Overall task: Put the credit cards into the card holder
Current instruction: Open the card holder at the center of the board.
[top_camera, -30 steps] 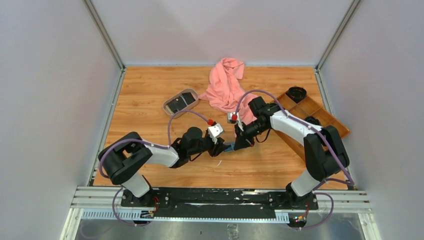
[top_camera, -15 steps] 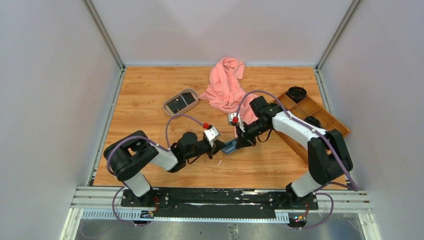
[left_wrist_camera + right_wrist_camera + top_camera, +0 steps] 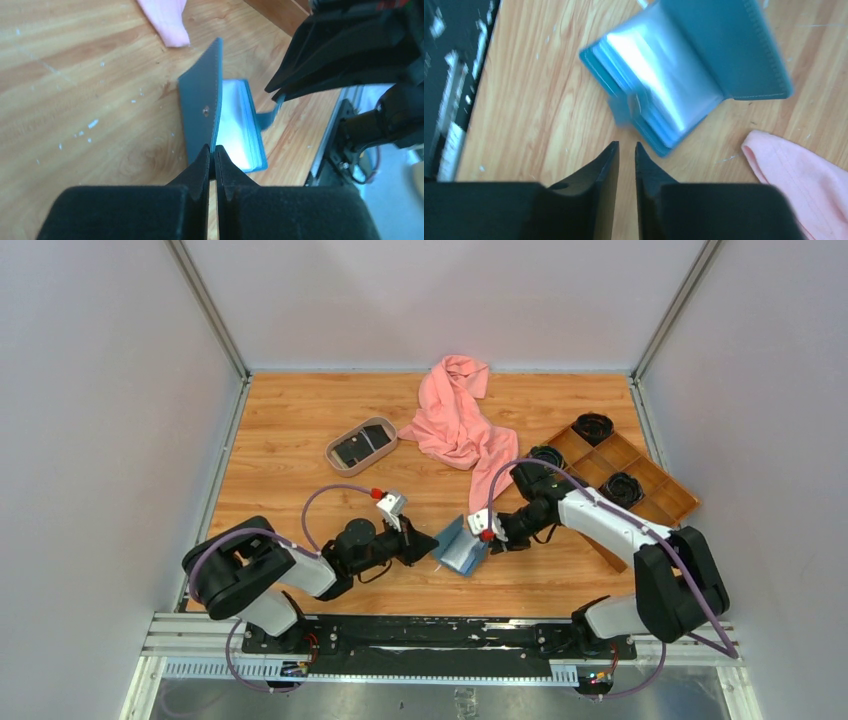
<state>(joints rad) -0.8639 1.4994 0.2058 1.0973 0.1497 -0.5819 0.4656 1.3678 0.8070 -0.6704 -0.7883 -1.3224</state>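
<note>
The teal card holder [image 3: 462, 552] lies open on the wood between my two grippers. My left gripper [image 3: 212, 150] is shut on the near edge of its dark cover flap [image 3: 202, 105], which stands upright beside the pale blue pockets [image 3: 237, 130]. My right gripper [image 3: 626, 146] hovers just short of the holder [image 3: 664, 70], jaws slightly open with nothing between them; the little tab [image 3: 624, 107] is free in front of it. Black credit cards [image 3: 360, 447] lie in the oval beige tray [image 3: 331, 452] at the back left.
A pink cloth [image 3: 455, 415] is heaped behind the holder, one corner [image 3: 804, 185] close to my right gripper. A brown wooden compartment tray [image 3: 640, 475] with black round items stands at the right. The metal base rail [image 3: 440, 635] runs along the near edge.
My left gripper closed on the holder's cover and drew back to the left. My right gripper let go of the tab and opened slightly. The holder now lies spread open.
</note>
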